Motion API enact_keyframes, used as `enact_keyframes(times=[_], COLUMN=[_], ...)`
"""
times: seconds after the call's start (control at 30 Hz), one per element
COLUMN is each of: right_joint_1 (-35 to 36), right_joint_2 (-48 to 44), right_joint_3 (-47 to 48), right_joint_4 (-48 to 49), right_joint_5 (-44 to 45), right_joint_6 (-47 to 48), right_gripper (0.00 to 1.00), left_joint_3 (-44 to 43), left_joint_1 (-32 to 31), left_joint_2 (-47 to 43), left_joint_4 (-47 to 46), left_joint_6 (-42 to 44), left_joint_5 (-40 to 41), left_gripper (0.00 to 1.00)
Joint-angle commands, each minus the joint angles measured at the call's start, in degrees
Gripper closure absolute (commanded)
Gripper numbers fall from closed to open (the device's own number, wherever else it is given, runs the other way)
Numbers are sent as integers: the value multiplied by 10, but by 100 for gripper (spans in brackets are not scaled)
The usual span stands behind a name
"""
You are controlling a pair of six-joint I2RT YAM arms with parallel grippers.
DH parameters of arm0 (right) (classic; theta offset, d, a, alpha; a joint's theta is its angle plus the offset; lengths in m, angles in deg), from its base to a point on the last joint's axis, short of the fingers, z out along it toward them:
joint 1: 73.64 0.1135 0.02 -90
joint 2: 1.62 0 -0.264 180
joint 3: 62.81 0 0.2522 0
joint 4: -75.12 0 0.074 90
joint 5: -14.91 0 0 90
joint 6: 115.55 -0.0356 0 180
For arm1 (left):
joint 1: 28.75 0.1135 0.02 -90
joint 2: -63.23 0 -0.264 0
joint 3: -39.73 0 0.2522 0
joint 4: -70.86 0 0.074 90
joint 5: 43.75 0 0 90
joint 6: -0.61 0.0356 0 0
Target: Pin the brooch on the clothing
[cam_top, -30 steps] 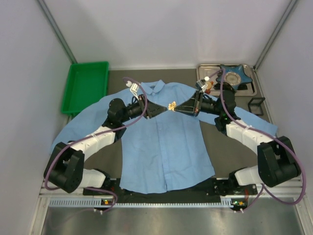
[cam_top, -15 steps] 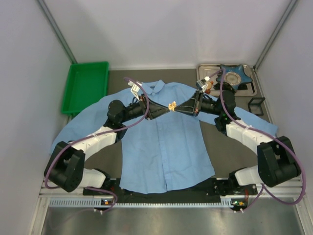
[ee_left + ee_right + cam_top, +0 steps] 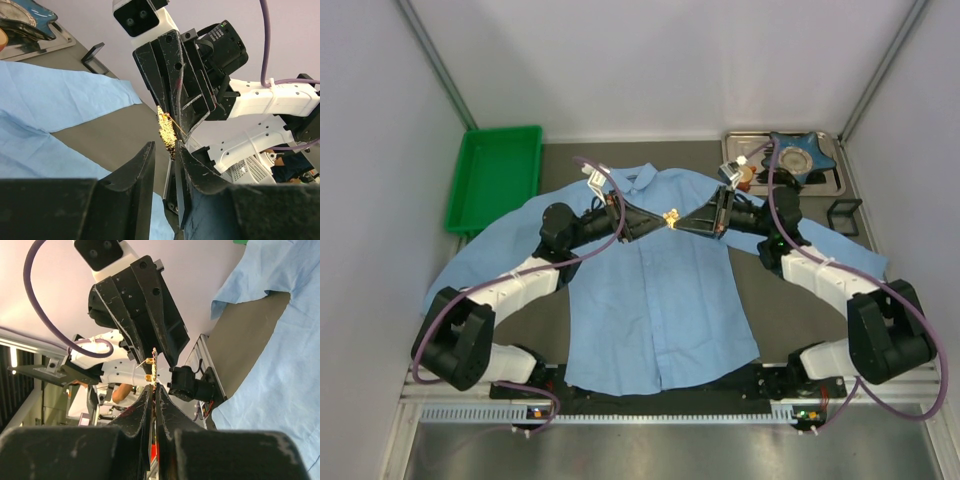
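Note:
The clothing (image 3: 660, 300), a light blue shirt, lies flat and buttoned on the table. Above its chest the two grippers meet tip to tip. My right gripper (image 3: 683, 222) is shut on the brooch (image 3: 672, 216), a tiny gold ornament. In the right wrist view the brooch (image 3: 154, 365) stands edge-on out of the shut tips (image 3: 154, 387), its pin sticking out sideways. My left gripper (image 3: 660, 223) faces it with its jaws narrowly apart. In the left wrist view the brooch (image 3: 166, 131) hangs just beyond my left gripper (image 3: 167, 152), its lower end near the right-hand fingertip.
A green bin (image 3: 495, 175) stands at the back left. At the back right a metal tray (image 3: 825, 178) carries a blue star-shaped dish (image 3: 798, 157), with an orange cup (image 3: 745, 178) beside it. A small black frame (image 3: 844, 215) lies near the right wall.
The left gripper has crept closer to the brooch and its jaws have narrowed. The right gripper holds still with the brooch.

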Motion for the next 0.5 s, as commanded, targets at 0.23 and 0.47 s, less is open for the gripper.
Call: enact_keyframes(times=[0.23, 0.47], right_joint_1=[3, -81], right_joint_2=[-37, -122], right_joint_3=[33, 206], right_joint_4=[-26, -709], right_joint_5=[-49, -74], right_joint_6=[79, 788], right_gripper=[74, 30], left_joint_3=[-21, -263], left_joint_1=[2, 6], left_joint_2=[2, 0], left_joint_4=[-19, 795], left_joint_6=[35, 788], left_joint_5=[-39, -187], left_gripper=[100, 100])
